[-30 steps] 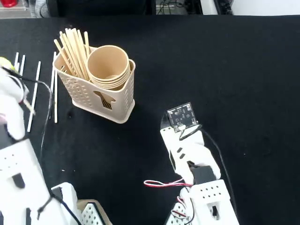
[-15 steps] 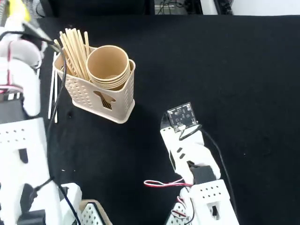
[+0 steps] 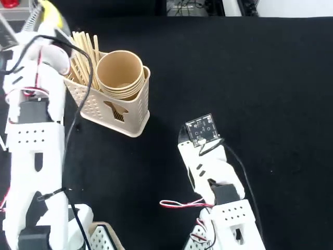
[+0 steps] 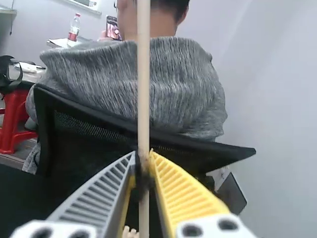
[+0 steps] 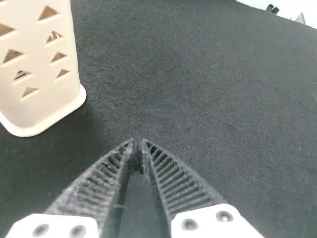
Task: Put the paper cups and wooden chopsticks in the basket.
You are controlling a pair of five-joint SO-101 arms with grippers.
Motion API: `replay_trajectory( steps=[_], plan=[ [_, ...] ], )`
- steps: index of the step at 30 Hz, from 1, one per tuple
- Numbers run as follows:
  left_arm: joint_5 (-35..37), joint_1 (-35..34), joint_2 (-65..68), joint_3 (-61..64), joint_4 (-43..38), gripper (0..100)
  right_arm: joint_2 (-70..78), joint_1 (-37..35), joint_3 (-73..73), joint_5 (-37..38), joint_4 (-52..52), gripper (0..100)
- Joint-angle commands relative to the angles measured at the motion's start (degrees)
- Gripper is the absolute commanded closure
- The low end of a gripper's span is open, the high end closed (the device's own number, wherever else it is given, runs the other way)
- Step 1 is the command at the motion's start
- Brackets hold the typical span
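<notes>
A beige perforated basket (image 3: 112, 107) stands at the back left of the black table. It holds a stack of paper cups (image 3: 119, 73) and a bundle of wooden chopsticks (image 3: 83, 49). My left arm stretches along the basket's left side, with its gripper (image 3: 46, 11) raised at the table's back left corner. In the left wrist view that gripper (image 4: 142, 159) is shut on a single wooden chopstick (image 4: 143, 74) that stands upright between the jaws. My right gripper (image 5: 134, 148) is shut with nothing in it, low over the cloth, a little way from the basket (image 5: 39, 64).
The right arm's base and wrist camera (image 3: 202, 129) sit at the front centre. Bare black cloth (image 3: 260, 78) spreads across the right half of the table. A red object (image 3: 10, 3) and cables lie beyond the back edge.
My left arm has swung from the left edge toward the back, lifting its gripper beside the basket's chopsticks. It now covers the loose chopsticks on the cloth. The right arm has not moved.
</notes>
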Motion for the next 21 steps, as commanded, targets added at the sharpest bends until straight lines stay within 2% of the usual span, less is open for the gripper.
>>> replay_trajectory(
  steps=[1,7,15,21],
  plan=[
    [-4.92,4.44,-0.09,0.75,-1.32,97,-0.66,0.35,-0.04,0.44,-0.26,98.2],
    [-7.12,5.14,0.09,3.03,-1.49,97,-0.66,0.35,-0.04,0.44,-0.26,98.2],
    [-8.97,4.88,-0.18,9.63,-10.81,97,-0.66,0.35,-0.04,0.44,-0.26,98.2],
    [-10.11,4.97,-0.18,9.89,-10.37,97,-0.66,0.35,-0.04,0.44,-0.26,98.2]
  ],
)
